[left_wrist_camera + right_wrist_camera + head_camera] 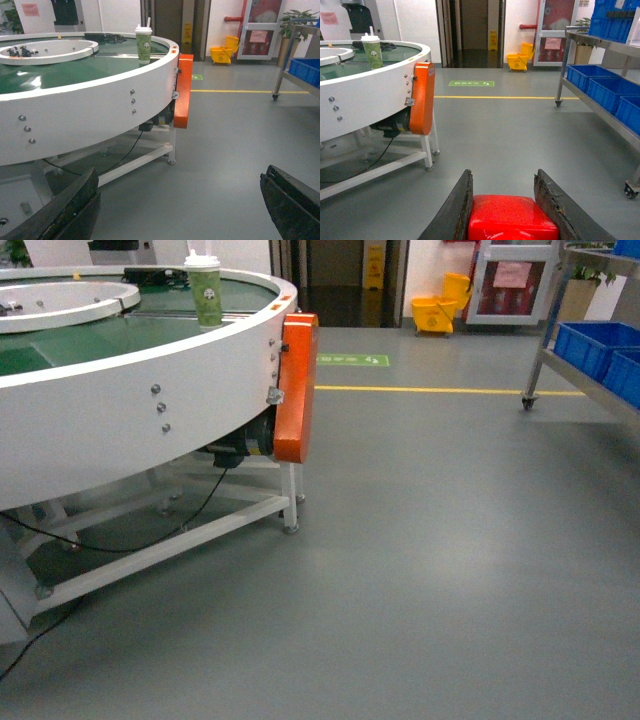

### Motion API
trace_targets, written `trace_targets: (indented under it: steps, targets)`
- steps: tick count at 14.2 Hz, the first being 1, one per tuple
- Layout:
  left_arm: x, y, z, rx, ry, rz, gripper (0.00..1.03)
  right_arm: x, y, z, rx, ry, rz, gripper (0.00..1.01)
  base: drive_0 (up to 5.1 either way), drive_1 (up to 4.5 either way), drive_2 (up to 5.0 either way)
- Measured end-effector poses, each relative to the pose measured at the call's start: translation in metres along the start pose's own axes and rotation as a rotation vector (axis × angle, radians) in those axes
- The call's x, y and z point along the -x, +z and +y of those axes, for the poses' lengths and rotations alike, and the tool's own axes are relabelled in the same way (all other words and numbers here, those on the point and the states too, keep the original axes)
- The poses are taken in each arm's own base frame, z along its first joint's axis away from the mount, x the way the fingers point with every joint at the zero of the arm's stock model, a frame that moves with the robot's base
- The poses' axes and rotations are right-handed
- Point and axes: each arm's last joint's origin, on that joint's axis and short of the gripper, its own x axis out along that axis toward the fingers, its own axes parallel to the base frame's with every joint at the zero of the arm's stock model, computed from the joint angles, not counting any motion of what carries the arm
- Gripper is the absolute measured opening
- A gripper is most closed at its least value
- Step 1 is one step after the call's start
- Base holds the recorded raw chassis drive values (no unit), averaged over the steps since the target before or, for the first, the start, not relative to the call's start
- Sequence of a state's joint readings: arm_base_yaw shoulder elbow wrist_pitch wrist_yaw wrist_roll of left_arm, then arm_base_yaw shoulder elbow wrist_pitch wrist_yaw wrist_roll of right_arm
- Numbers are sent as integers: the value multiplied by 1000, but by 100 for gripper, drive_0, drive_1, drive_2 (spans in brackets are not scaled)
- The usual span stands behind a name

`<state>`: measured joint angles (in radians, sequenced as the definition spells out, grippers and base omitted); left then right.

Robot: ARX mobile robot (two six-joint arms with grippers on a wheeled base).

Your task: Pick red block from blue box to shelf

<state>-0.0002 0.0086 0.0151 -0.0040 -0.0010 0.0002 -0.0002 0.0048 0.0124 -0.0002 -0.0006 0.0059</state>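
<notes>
1. Two grippers show up only in your wrist views; the head view shows neither arm.
2. Your right gripper (512,210) has its two dark, worn fingers (455,210) clamped on the small glossy red plastic block (512,217), which fills the gap between them and touches both. You see only its smooth rounded upper face; its underside is cut off by the picture's lower edge.
3. Your left gripper (180,210) has its jaws wide apart, one dark finger in each lower corner of the left wrist view, with bare grey floor (210,165) between them and nothing held.
4. Look right for the tall stainless-steel shelf on castors (600,75): its rails carry dark blue ribbed plastic crates (605,87) on the lower tier and more on the tier above. The held block is well apart from it, over open floor.
5. On your left stands the large round white conveyor table with a green belt (150,370), with an orange motor cover (296,390) bolted to its side and a black cable trailing under its frame.
6. A green paper cup with a white lid and straw (204,290) stands upright on the belt near the rim.
7. Farther back you can see a yellow floor line (440,390), a yellow mop bucket (440,308) and a dark doorway.
</notes>
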Motion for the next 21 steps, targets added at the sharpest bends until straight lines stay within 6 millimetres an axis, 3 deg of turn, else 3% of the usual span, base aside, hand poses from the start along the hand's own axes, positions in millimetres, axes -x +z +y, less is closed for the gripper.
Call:
trace_targets:
  steps: [16, 21]
  targets:
    - [0, 0, 0, 0, 0, 1, 98, 0, -1, 0, 0, 0, 6, 29, -3, 430, -436]
    - [0, 0, 0, 0, 1, 2, 98, 0, 0, 0, 0, 0, 5, 29, -163, -163, -163]
